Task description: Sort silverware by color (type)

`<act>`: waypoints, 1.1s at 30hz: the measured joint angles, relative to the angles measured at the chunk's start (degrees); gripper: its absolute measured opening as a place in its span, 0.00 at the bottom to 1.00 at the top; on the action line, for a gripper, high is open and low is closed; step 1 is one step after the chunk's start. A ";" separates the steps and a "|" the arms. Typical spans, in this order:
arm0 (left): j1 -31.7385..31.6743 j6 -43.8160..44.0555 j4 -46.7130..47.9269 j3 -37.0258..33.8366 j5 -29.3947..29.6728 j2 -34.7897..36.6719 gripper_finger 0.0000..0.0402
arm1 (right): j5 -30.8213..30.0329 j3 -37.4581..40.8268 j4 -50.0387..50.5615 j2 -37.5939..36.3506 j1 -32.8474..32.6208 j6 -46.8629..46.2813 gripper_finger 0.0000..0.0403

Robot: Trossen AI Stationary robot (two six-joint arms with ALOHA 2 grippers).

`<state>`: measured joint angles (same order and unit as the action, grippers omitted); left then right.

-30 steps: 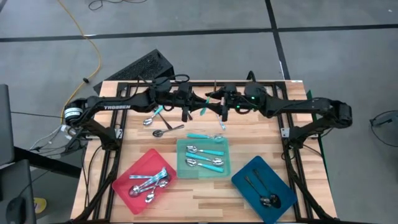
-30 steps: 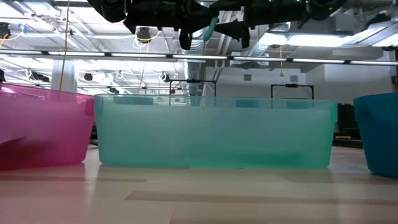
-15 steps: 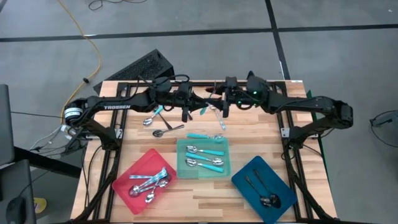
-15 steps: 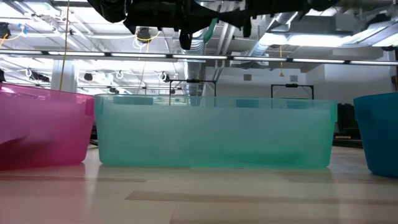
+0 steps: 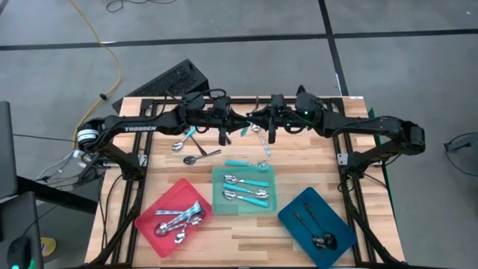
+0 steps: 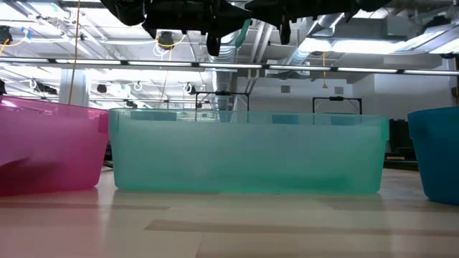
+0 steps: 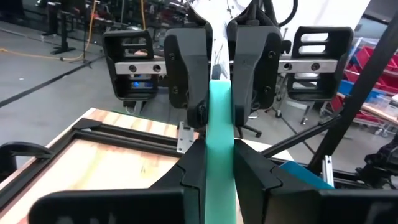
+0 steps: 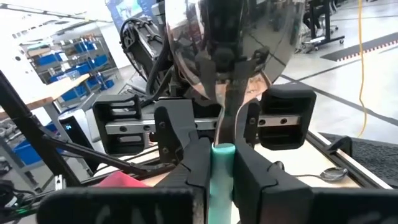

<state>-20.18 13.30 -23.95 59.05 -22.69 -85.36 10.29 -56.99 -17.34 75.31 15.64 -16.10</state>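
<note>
Above the desk's (image 5: 149,161) far edge, our left pincer (image 5: 222,134) clamps the turquoise handle of a spoon (image 7: 219,134) held in mid-air. Facing it, our right pincer (image 5: 261,128), wide open a second ago, has just closed on the same spoon, bowl up in its wrist view. We judge the handover nearly done: the left must let go so the right can carry it to the teal tray (image 5: 218,196).
</note>
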 joint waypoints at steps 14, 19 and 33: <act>0.08 1.52 1.18 0.04 0.08 0.00 0.16 | -1.19 0.02 0.46 -0.33 -0.24 -0.57 0.16; -0.14 1.87 5.24 0.04 0.07 -0.04 0.30 | -1.32 0.04 -0.01 -0.44 0.27 -0.57 0.16; -2.23 -8.03 36.93 10.02 -0.04 1.09 0.51 | -1.54 0.04 0.59 -0.42 1.00 -0.06 0.16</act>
<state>-22.41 5.27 12.98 69.07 -22.73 -84.27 8.75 -56.95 -16.75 74.89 16.64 -16.16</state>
